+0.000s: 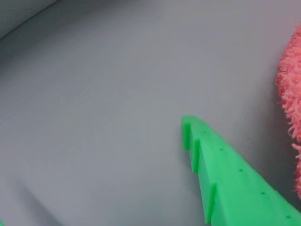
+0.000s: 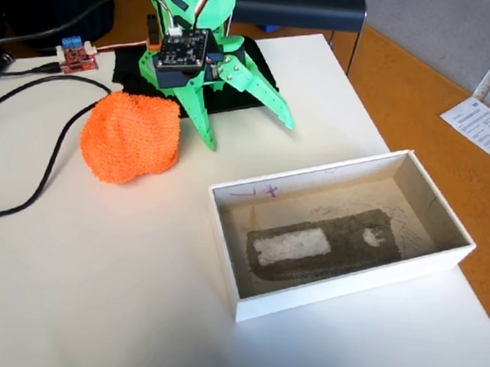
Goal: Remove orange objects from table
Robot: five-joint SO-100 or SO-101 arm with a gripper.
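The orange fuzzy knitted lump sits on the white table at the left in the fixed view. My green gripper is open, its tips down near the tabletop. The lump lies just right of my right finger, outside the jaws, and nothing is between them. In the wrist view one green finger crosses the lower right over the bare table. The lump shows pinkish at the right edge, beyond that finger.
In the fixed view, a white-walled shallow box with a grey-stained bottom stands right of the gripper. A small red circuit board and black cables lie at the left. The arm's base stands on a black mat. The table's right edge drops to an orange floor.
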